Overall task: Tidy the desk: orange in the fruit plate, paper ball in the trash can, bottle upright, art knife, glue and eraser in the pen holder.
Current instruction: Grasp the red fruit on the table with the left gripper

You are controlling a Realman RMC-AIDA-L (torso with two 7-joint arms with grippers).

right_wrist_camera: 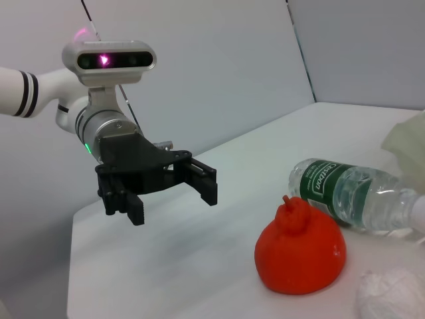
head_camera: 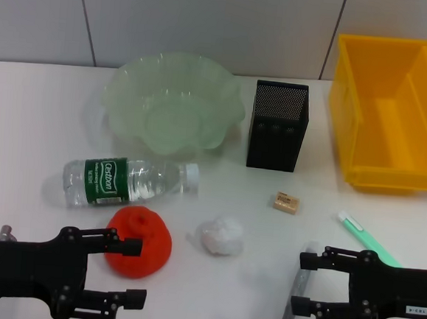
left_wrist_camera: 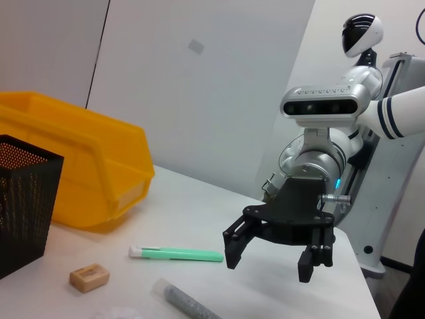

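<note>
The white table [head_camera: 39, 123] carries all task items, none yet sorted.

The left gripper [head_camera: 136, 272] hangs at the near left edge of the table, jaws spread wide and holding nothing. Its upper finger lies just beside the orange [head_camera: 141, 241], which sits on the table surface in front of the bottle; contact between finger and fruit cannot be confirmed. The right wrist view shows the same gripper [right_wrist_camera: 174, 197] raised above the table, clear of the orange [right_wrist_camera: 300, 249].

The right gripper [head_camera: 303, 283] hangs at the near right edge, jaws likewise wide apart and empty. A grey stick-shaped item [head_camera: 297, 295], possibly the glue, lies on the table between its fingers from above. In the left wrist view this gripper [left_wrist_camera: 269, 256] is seen above the table, not touching anything.

The bottle [head_camera: 126, 182] lies on its side, cap pointing toward the table centre, just in front of the fruit plate [head_camera: 122, 93]. The fruit plate stands at the back left and holds nothing. The paper ball [head_camera: 221, 235] rests on the table near the orange, apart from it. The pen holder [head_camera: 277, 127] stands upright at the back centre, between the fruit plate and the trash can [head_camera: 351, 104], which occupies the back right. The eraser [head_camera: 286, 203] lies in front of the pen holder. A pale-green knife [head_camera: 363, 232] lies in front of the trash can, partly hidden behind the right gripper.
</note>
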